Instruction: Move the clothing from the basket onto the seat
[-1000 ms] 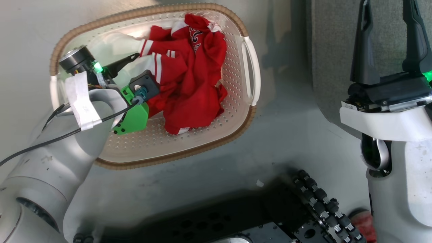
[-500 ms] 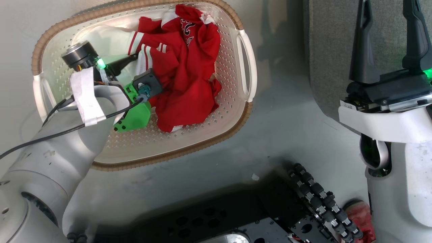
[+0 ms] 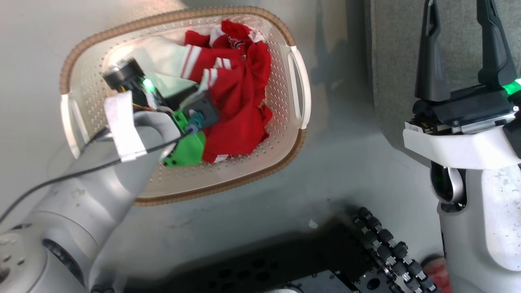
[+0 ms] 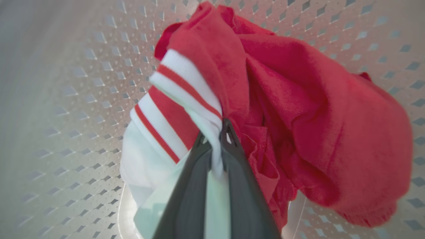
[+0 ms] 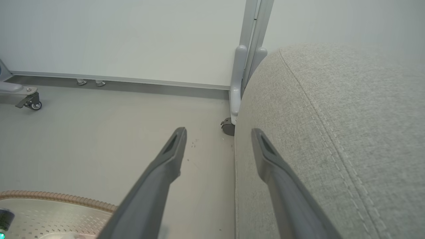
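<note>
Inside the basket (image 4: 66,99) the left gripper (image 4: 217,132) pinches the clothing (image 4: 298,99) at its white striped fold

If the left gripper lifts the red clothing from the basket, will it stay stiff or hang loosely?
Probably floppy: the clothing is crumpled and folds around the closed left gripper. It looks thin, so likely light. Hanging parts may drag over the basket rim.

basket (image 3: 285,36): 1
handles (image 3: 299,87): 2
clothing (image 3: 240,106): 1 bunched heap, garment count unclear
seat (image 5: 332,116): 1
grippers: 2, left gripper (image 4: 219,132), right gripper (image 5: 219,131)
caster wheels (image 5: 227,127): 2
</note>
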